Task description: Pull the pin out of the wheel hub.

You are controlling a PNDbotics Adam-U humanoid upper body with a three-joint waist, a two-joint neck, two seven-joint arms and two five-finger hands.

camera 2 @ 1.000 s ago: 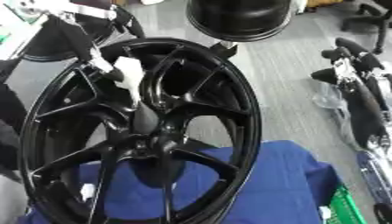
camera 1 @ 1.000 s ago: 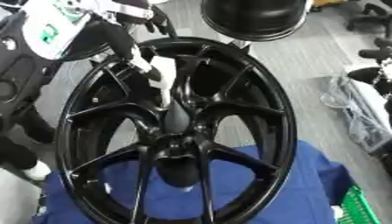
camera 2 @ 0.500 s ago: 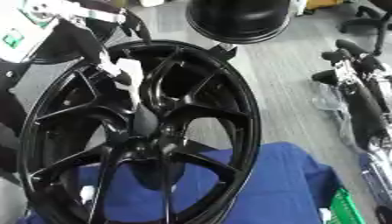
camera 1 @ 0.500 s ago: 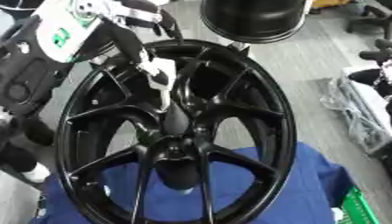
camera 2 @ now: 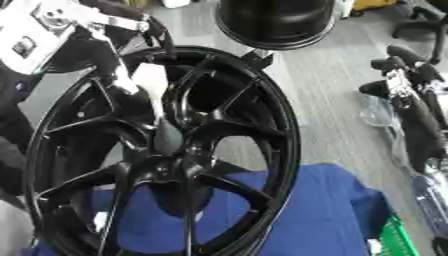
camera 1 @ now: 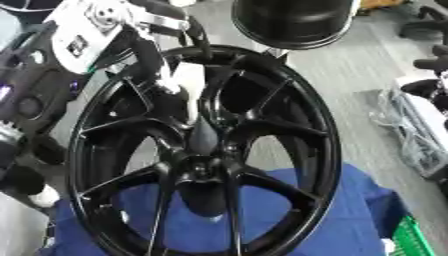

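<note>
Left hand point(camera 1: 162, 47): reaches in from above and to the left of the wheel hub point(camera 1: 206, 167), black fingers at the top of the pin point(camera 1: 188, 87), not closed on it. Right hand: shows at the right edge of both views, off to the side of the wheel.

Pin: white, stubby handle narrowing to a thin shaft that runs down toward the hub centre, ending at a dark tapered piece just above the hub. Whether the tip is seated in the hub bore cannot be told.

Wheel point(camera 2: 262, 125): black, multi-spoke, tilted face-up, its lower rim resting on a blue cloth point(camera 2: 324, 210) below the hub.

Step in hand, as judged: grasp not yet made, extraction not begun; pin not yet clear of the wheel.

Next move calls for: closing the fingers on the pin, then a pull up and away along the shaft's own line, keeping clear of the spokes beside it.
</note>
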